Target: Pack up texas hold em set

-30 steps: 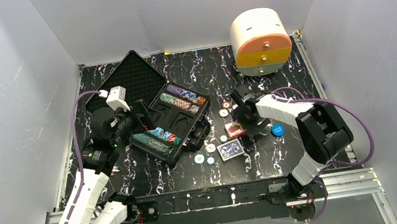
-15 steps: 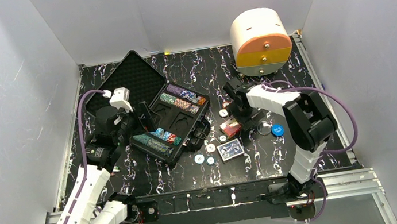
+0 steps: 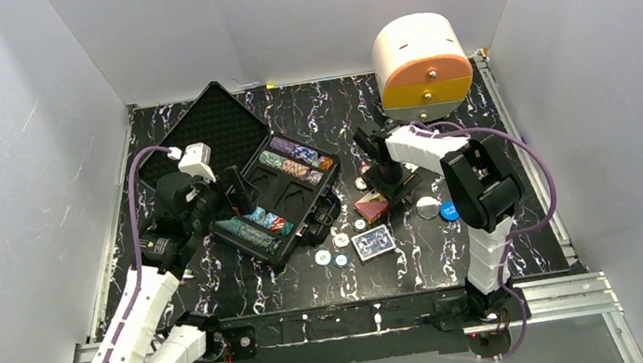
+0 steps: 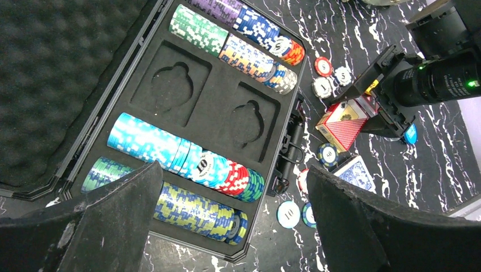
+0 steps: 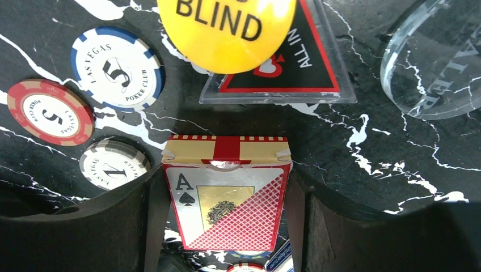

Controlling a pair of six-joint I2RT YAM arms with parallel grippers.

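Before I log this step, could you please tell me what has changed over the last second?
The right arm swung left, bringing the right gripper astride the red card deck, jaws narrowing against its sides; a firm grip isn't certain. The deck shifted slightly left. The left gripper stays open over the case; blue card deck and loose chips unmoved.

Overhead and both close wrist views share the red deck [image 5: 227,192]

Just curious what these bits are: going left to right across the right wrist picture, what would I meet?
A red 5 chip, blue-and-white 5 chip, yellow BLIND button, clear round disc.
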